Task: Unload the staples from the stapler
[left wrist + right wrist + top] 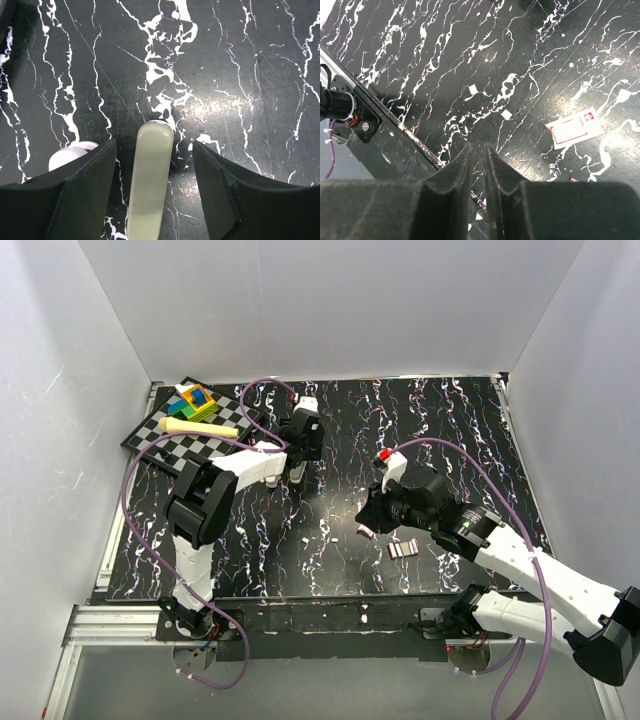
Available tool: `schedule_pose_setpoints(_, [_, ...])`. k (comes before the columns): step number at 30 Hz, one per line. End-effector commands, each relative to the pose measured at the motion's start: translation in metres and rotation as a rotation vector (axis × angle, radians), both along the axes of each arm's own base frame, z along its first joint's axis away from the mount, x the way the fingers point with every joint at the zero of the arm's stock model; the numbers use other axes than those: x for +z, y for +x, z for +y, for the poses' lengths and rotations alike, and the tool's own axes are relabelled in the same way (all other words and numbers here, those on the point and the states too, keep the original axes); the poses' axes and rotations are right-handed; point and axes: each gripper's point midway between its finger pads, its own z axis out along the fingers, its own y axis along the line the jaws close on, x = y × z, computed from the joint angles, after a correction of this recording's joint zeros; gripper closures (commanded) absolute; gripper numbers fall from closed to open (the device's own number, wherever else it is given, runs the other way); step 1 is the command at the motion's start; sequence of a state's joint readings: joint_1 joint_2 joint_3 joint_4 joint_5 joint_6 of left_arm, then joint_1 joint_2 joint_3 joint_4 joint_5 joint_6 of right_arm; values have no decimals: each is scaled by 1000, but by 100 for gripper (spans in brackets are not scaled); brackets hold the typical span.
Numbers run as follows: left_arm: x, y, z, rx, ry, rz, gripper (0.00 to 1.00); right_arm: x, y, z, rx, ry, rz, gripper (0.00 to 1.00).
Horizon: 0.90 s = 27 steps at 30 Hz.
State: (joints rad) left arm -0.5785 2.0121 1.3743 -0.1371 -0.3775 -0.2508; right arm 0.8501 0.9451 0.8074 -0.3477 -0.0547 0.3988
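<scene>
The stapler [149,185] is a slim white bar with rounded ends, lying flat on the black marbled table [240,75]. My left gripper [153,145] is open and straddles it, with a gap on each side between fingers and bar. In the top view the stapler [298,474] lies just below the left gripper [300,458], mid-table. My right gripper [478,146] has its fingers almost together and nothing shows between them. It hovers over the near table [366,520]. A short silvery strip of staples [402,549] lies to its right.
A small white card with red print [575,128] lies on the table near the right gripper. A white rounded thing [70,154] peeks from behind my left finger. A checkered mat [205,445] with coloured blocks [193,402] sits far left. White walls enclose the table.
</scene>
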Motion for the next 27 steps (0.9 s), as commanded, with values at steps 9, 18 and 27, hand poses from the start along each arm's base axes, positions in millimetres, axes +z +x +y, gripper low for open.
schedule_pose_setpoints(9, [112, -32, -8, -102, -183, -87, 34, 13, 7, -26, -105, -85, -20, 65])
schedule_pose_setpoints(18, [154, -83, -7, -189, -291, -33, 35, -2, 2, -27, -95, -150, 59, 57])
schedule_pose_setpoints(27, [189, -134, 32, -249, -224, -83, 35, -26, 3, -2, 85, -251, 110, 48])
